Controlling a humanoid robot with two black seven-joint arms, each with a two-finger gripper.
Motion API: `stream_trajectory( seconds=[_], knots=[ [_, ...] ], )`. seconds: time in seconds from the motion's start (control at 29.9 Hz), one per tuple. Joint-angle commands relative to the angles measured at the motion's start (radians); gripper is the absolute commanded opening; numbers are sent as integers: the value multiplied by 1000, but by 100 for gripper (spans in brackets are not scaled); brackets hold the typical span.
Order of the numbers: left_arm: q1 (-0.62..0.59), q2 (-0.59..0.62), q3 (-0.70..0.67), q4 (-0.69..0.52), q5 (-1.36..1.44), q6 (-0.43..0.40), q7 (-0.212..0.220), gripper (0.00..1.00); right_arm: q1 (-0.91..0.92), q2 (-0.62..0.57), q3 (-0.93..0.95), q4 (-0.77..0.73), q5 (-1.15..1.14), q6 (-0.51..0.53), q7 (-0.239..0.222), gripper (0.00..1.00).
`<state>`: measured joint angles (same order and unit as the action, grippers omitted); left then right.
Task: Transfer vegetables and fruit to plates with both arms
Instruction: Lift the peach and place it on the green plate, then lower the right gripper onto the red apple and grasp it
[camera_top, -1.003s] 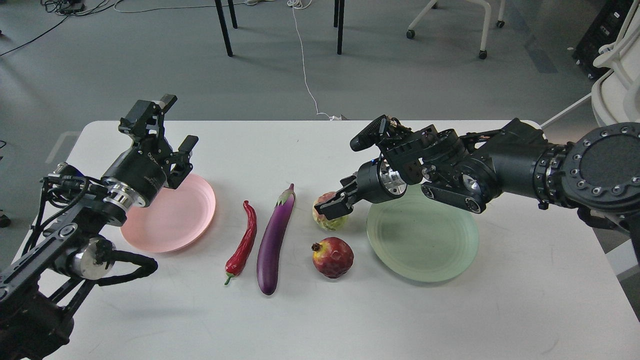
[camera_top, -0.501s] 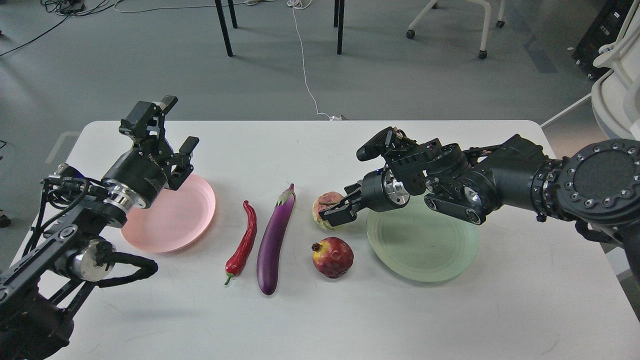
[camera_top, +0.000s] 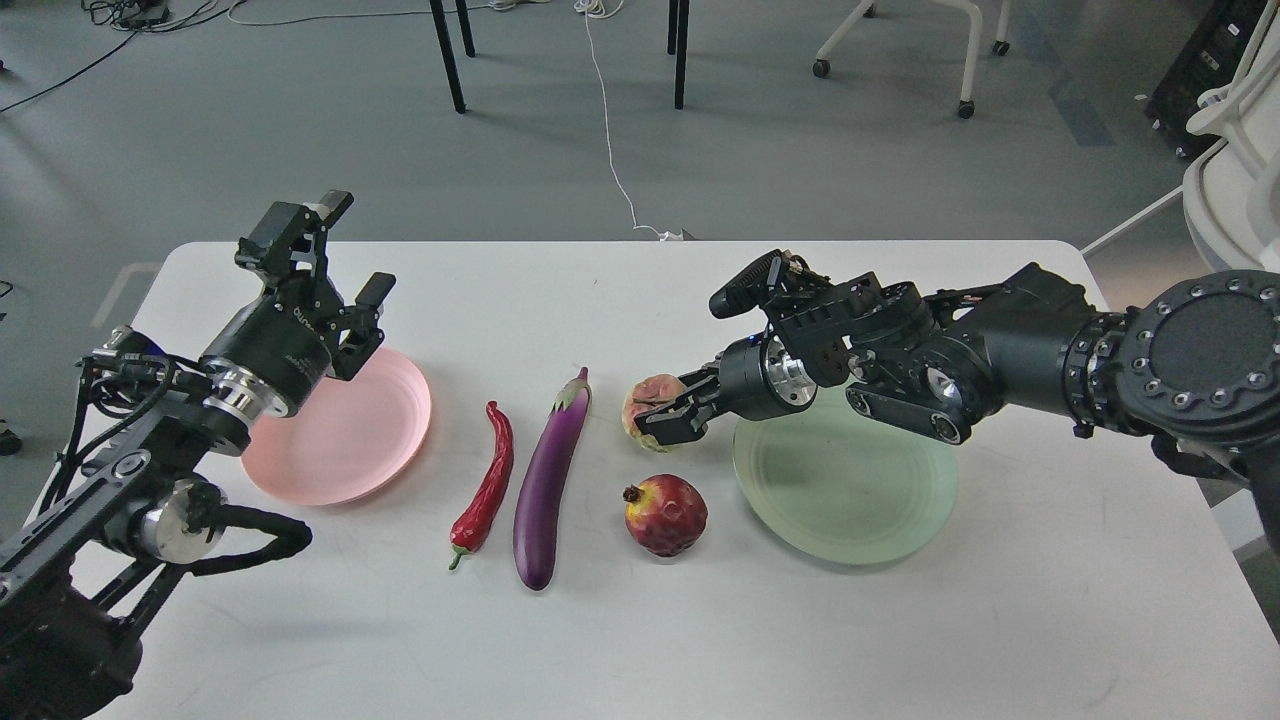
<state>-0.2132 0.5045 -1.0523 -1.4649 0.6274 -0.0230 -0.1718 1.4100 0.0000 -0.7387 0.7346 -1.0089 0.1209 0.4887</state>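
Since one second ago the right arm has come down a little, and its gripper has closed on the lumpy fruit (camera_top: 648, 404); everything else lies as before.

On the white worktop (camera_top: 900, 640) both plates are bare: the pink plate (camera_top: 350, 450) at the left and the green plate (camera_top: 850, 490) at the right. So nothing is delivered yet, and all four things are left to move.

Next in size, the eggplant (camera_top: 548, 480) lies in the middle, with the chili pepper (camera_top: 487, 490) just beside it on the left; neither is touched. The pomegranate (camera_top: 666, 515) rests near the green plate's left edge.

The right gripper (camera_top: 668, 418) is closed around the lumpy fruit, which seems just off the surface, beside the green plate. I judge this first transfer is halfway. The left gripper (camera_top: 335, 245) hangs above the pink plate's far edge, fingers spread apart, holding nothing.
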Motion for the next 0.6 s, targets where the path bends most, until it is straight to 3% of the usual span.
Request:
stream_trajectory(
  seconds=[0.0,0.23,0.43,0.5,0.57],
  knots=[
    [0,0,0,0,0,0,0,98,90,-64,1,83,-3,0,0,38],
    [0,-1,2,0,0,-2,0,98,185,-374,-7,308,-159,3,0,39],
    [-2,-3,3,-8,0,-2,0,98,144,-489,-70,318,-247,3,0,47],
    [-2,-4,5,-9,2,-2,0,98,121,-495,-68,315,-247,0,0,55],
    [-2,-3,5,-9,2,-3,2,98,96,-494,-64,310,-247,-10,0,78]
  ],
)
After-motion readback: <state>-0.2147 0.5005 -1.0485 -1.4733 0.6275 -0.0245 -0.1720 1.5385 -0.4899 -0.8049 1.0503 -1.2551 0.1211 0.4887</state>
